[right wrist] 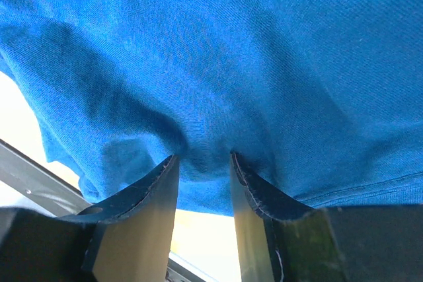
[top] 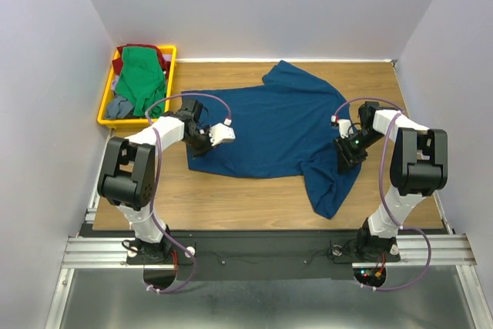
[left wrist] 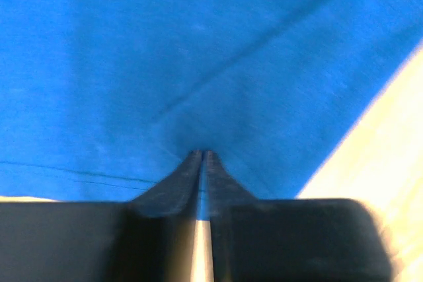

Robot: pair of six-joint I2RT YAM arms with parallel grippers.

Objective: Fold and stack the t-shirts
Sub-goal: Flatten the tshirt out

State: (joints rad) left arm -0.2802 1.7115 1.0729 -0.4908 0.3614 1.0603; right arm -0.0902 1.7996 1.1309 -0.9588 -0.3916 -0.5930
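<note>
A yellow plastic tray point(top: 115, 122) sits at the far left corner of a wooden table point(top: 246, 202), close against the left wall. Pale, plain walls point(top: 269, 5) enclose the table on three sides. Along the near edge, a ribbed aluminium rail point(top: 269, 248) runs across, with grey metal sheeting below it.

Lab: white-walled booth point(top: 46, 75), aluminium mounting rails point(top: 262, 250).
</note>
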